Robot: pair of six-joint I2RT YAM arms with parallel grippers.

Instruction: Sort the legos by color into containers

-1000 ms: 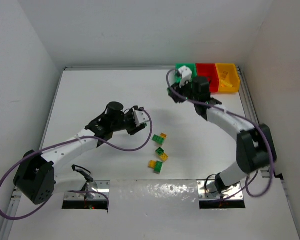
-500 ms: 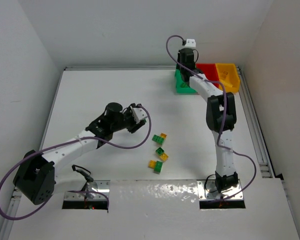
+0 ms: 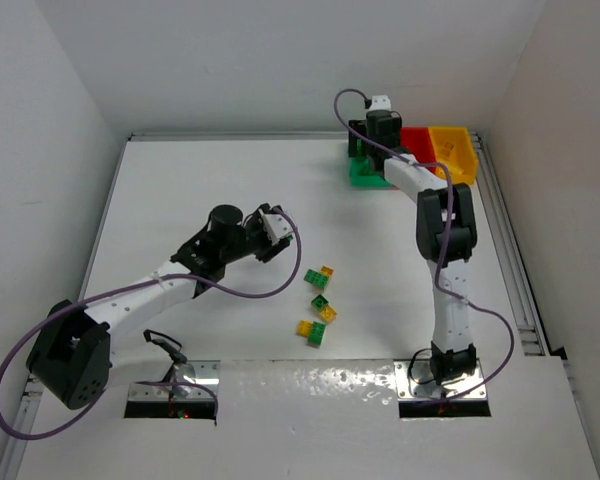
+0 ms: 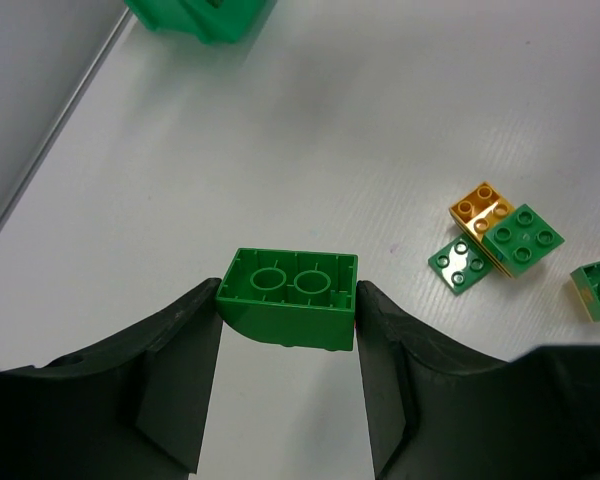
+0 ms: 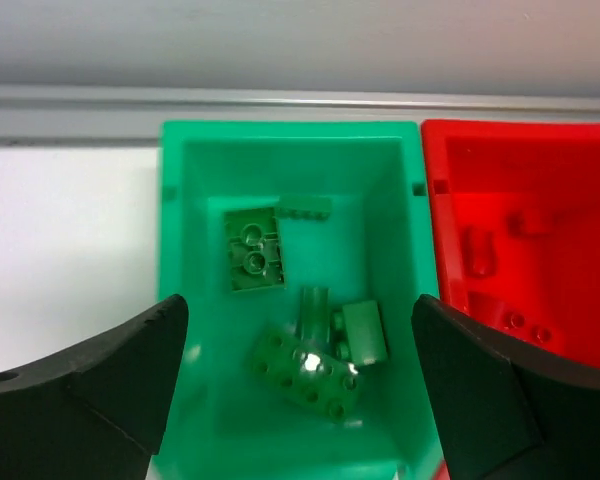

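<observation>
My left gripper [image 4: 288, 305] is shut on a green lego brick [image 4: 290, 285], hollow underside facing the camera, held above the table at centre left [image 3: 277, 230]. My right gripper [image 5: 300, 330] hangs open over the green container [image 5: 290, 130], with nothing between its fingers. Several green legos [image 5: 310, 365] lie inside that bin. The red container [image 5: 540, 200] adjoins it on the right, and the yellow-orange one [image 3: 456, 150] ends the row. Loose green and orange legos [image 3: 320, 300] lie on the table mid-front, also seen in the left wrist view [image 4: 500, 228].
The row of containers [image 3: 365, 175] stands at the back right against the rear wall. A metal rail [image 3: 505, 250] runs along the table's right edge. The right arm [image 3: 442, 230] stretches up the right side. A purple cable [image 3: 270, 290] loops beside the left arm.
The right arm has swung from in front of the bins to above the green container and straightened. My left gripper has shifted slightly with the green brick still held.
</observation>
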